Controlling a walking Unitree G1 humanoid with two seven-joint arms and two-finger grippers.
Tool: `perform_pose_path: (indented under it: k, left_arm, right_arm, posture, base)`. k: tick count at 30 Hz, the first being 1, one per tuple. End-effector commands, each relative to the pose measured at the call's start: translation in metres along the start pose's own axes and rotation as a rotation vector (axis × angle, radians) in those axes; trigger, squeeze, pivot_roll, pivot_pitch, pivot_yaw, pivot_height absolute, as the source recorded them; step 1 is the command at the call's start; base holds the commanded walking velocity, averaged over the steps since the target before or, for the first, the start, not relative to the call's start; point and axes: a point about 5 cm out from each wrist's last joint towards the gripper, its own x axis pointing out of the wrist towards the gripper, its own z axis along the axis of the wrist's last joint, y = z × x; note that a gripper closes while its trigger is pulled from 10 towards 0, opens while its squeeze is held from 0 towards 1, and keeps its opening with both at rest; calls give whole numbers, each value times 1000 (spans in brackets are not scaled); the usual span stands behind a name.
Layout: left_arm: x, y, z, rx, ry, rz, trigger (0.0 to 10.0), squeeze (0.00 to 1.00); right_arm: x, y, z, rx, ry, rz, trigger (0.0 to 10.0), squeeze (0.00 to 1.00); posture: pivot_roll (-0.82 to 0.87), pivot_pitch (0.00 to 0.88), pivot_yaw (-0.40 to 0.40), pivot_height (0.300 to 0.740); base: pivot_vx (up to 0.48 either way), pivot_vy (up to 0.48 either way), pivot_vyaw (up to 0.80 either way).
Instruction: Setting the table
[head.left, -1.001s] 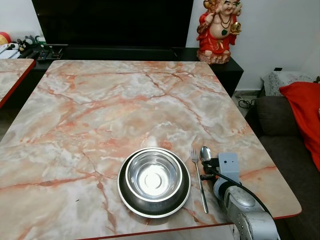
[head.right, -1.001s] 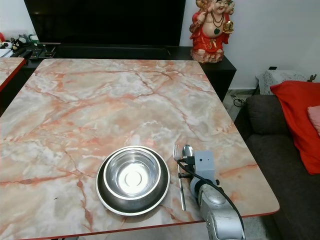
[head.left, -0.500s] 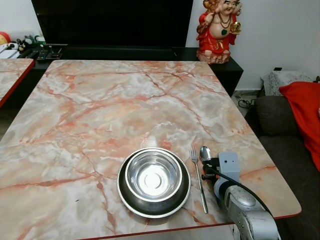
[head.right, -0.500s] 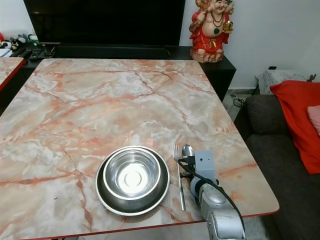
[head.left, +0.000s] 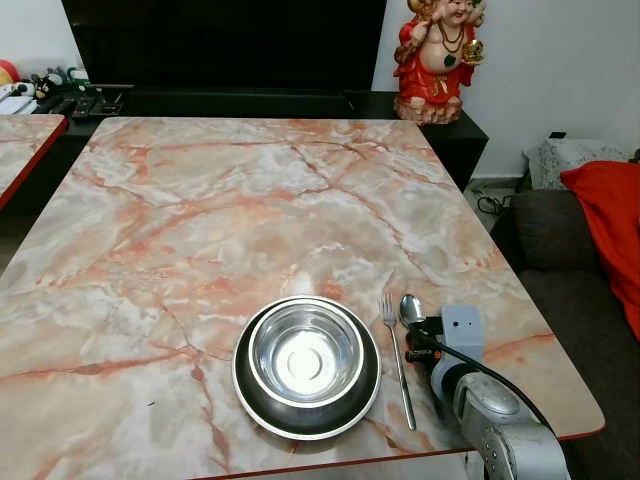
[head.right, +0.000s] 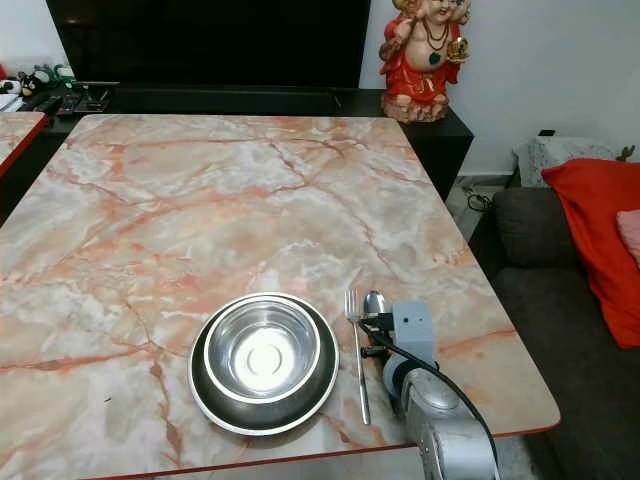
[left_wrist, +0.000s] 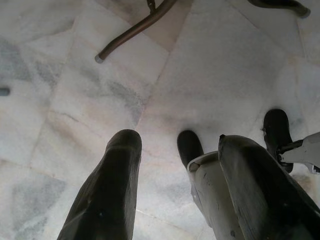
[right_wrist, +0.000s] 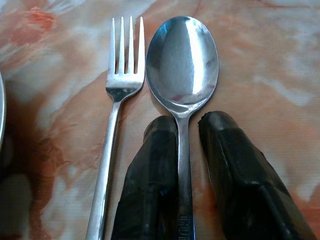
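Table: we are looking down on a marble-patterned top with orange veins and a red edge, taking up most of the frame in the eye views.
Sofa: we are seeing a dark seat at the right edge, with a red cloth lying over it.
Figurine: a red and gold statue is standing on the dark cabinet at the upper right, beyond the table's far edge.
Bowl: a shiny steel bowl is sitting inside a darker plate, low and centre in the frame, near the table's front edge.
Right hand: we are seeing it resting low on the table at the lower right, its two black fingers straddling the spoon's handle, one pressed against it and the other a little apart; whether it is gripping, we cannot tell.
Left hand: hanging over a pale tiled floor, fingers spread apart, holding nothing.
Fork: lying just right of the plate, tines pointing away.
Spoon: lying just right of the fork, parallel to it, bowl facing up.
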Motion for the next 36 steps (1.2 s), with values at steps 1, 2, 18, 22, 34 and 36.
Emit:
perform_pose_path:
  k: [1,2,18,22,34,36]
  left_arm:
    - [-1,-3,-8,-7,32,-3,10000,0]
    - [-1,-3,-8,-7,32,-3,10000,0]
    - [-1,-4,-8,-8,34,-5,10000,0]
    - [-1,-4,-8,-7,35,-5,10000,0]
    - [-1,-4,-7,-8,34,-3,10000,0]
    - [-1,-4,-7,-8,33,-3,10000,0]
  right_arm:
    - [-1,2,-20,22,91,18,10000,0]
    - [-1,2,-21,21,96,20,10000,0]
    - [-1,-3,-32,-40,145,-4,10000,0]
    - [-2,-4,-24,-28,106,-15,10000,0]
    - [-1,-4,-5,-11,20,-33,10000,0]
    - [-1,-4,-3,-9,11,-35,10000,0]
  posture:
    - [-39,117,-71,740]
    - [-39,117,-71,740]
    - [-40,117,-74,740]
    - [-40,116,-74,740]
    - [-38,112,-74,740]
    - [-40,112,-73,740]
  base:
    - [0,0,0]
    - [0,0,0]
    - [0,0,0]
    - [0,0,0]
    - [0,0,0]
    - [0,0,0]
